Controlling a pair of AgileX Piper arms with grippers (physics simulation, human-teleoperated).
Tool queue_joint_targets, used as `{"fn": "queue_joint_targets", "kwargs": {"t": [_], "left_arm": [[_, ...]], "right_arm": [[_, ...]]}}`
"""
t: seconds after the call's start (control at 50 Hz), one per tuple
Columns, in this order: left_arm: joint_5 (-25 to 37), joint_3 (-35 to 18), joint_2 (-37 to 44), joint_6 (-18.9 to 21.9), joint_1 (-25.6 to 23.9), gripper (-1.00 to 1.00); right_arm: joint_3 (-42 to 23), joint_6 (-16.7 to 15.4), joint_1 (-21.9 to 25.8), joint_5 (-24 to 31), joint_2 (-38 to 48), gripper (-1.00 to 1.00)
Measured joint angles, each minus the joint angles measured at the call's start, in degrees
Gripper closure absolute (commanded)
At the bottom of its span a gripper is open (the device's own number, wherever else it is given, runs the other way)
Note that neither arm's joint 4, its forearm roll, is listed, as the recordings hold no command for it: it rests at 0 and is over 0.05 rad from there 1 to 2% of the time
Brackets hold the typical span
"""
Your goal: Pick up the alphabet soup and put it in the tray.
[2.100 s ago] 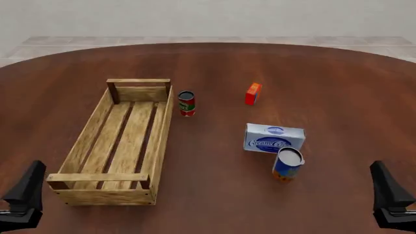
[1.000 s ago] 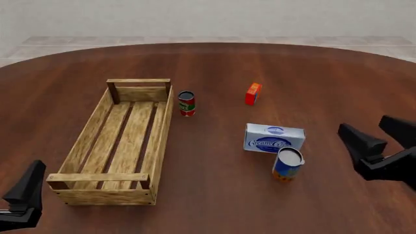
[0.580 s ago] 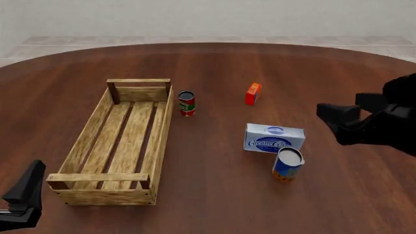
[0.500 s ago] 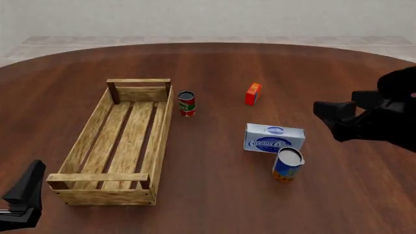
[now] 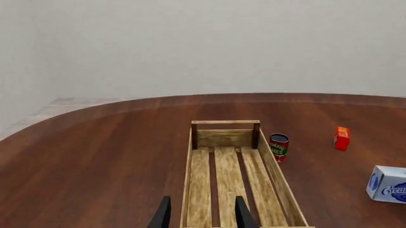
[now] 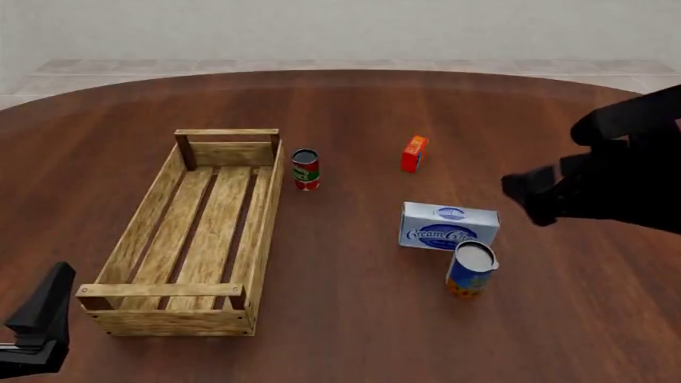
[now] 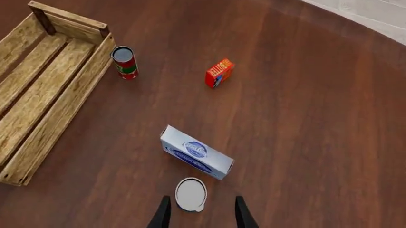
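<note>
right gripper [image 7: 199, 213] hovers spread over the alphabet soup [image 6: 470, 270], lower right of the front frame; left gripper [image 5: 199, 214] parted, tray [image 6: 159, 227] centre-left.

- Cream cheese box [image 6: 449, 227]: mid-table [image 6: 352, 104] landmark.
- Red-and-green can [image 6: 305, 169]: upright, far-left of box.
- Small red-orange carton [image 6: 414, 154]: beyond box, apart.
</note>
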Motion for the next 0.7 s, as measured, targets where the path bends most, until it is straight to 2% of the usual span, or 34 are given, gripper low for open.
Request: {"fn": "queue_joint_targets", "kwargs": {"t": [0.7], "left_arm": [[-0.2,0.1,0.1,0.0,0.0,-1.00]], "right_arm": [[5.8,0.2,0.2,-7.5,8.5,-1.00]]}}
